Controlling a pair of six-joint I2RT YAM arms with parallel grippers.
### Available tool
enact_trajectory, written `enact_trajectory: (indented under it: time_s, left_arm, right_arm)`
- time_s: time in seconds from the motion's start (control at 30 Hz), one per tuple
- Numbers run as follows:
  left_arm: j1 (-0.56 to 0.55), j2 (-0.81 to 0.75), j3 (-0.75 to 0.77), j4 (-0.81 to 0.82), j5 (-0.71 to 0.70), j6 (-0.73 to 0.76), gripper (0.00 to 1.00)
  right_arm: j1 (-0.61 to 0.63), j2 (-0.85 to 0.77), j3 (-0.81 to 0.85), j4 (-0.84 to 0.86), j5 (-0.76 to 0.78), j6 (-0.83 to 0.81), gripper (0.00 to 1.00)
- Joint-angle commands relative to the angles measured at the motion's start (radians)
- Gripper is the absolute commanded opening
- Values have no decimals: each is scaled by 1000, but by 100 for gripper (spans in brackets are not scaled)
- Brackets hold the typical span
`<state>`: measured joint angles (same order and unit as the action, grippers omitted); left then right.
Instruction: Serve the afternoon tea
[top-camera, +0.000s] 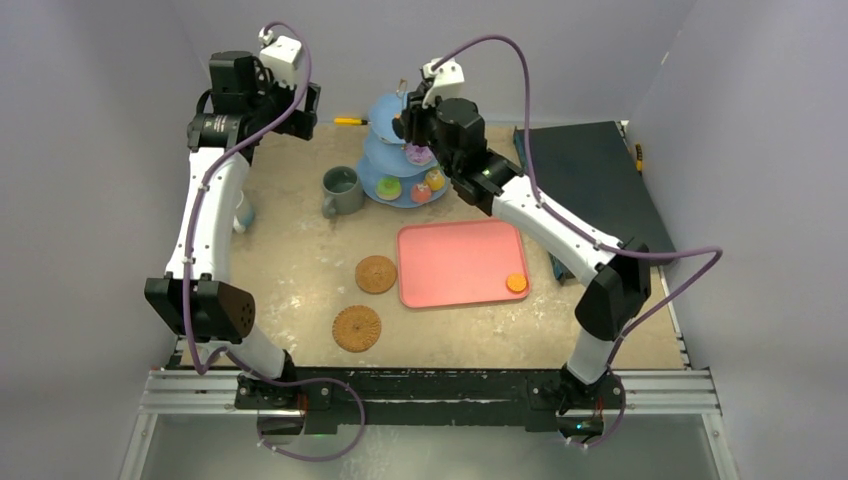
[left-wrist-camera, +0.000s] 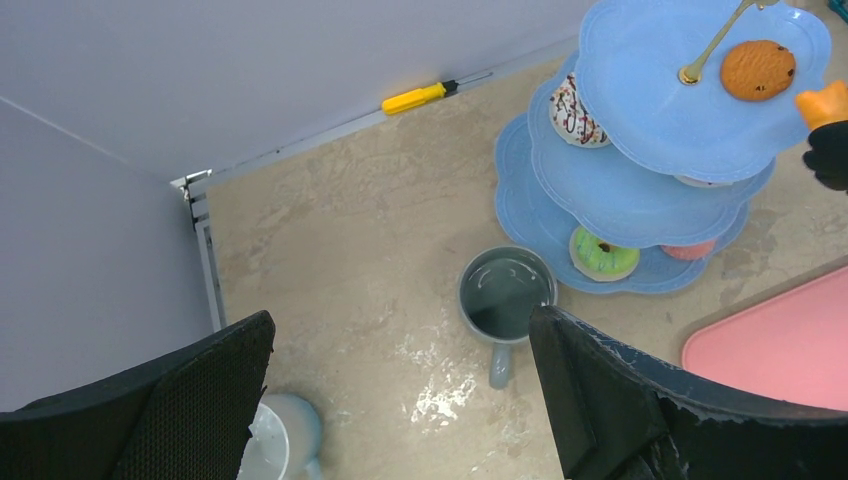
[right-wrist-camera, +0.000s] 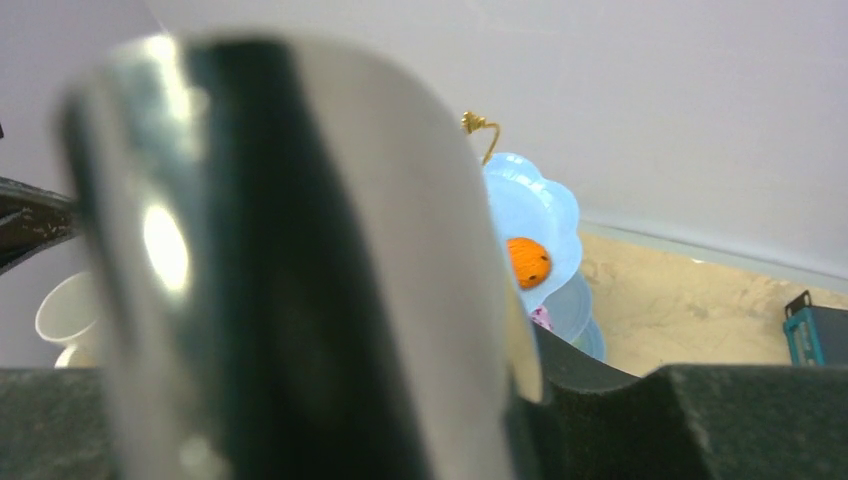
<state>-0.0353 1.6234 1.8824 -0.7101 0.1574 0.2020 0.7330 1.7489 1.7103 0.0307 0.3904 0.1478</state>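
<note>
The blue three-tier stand (top-camera: 384, 111) stands at the back centre and holds several pastries: a brown cookie (left-wrist-camera: 757, 68) on the top tier, a white drizzled doughnut (left-wrist-camera: 572, 110), a green doughnut (left-wrist-camera: 604, 254). My right gripper (top-camera: 412, 118) is shut on a shiny silver metal thing, held beside the top tier; an orange tip (left-wrist-camera: 822, 103) shows there. My left gripper (left-wrist-camera: 400, 400) is open and empty, high over the back left, above the grey-green mug (left-wrist-camera: 505, 295) and white mug (left-wrist-camera: 280, 440). Two woven coasters (top-camera: 376, 274) (top-camera: 357, 327) lie in front.
The pink tray (top-camera: 462, 262) lies right of centre with one orange doughnut (top-camera: 516, 283) in its near right corner. A yellow-handled screwdriver (left-wrist-camera: 420, 97) lies by the back wall. A dark mat (top-camera: 590, 170) covers the back right.
</note>
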Motion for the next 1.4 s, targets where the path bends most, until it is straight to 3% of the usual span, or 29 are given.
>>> enact_trajectory:
  time_s: [0.0, 0.53, 1.37]
  left_arm:
    - [12, -29, 1, 42, 18, -7, 99]
    - [17, -31, -4, 38, 10, 2, 99]
    - [57, -27, -7, 36, 21, 14, 99]
  right_arm:
    - [1, -1, 85, 35, -74, -32, 39]
    - [0, 226, 272, 83, -104, -80, 39]
    - [90, 122, -23, 214, -140, -74, 39]
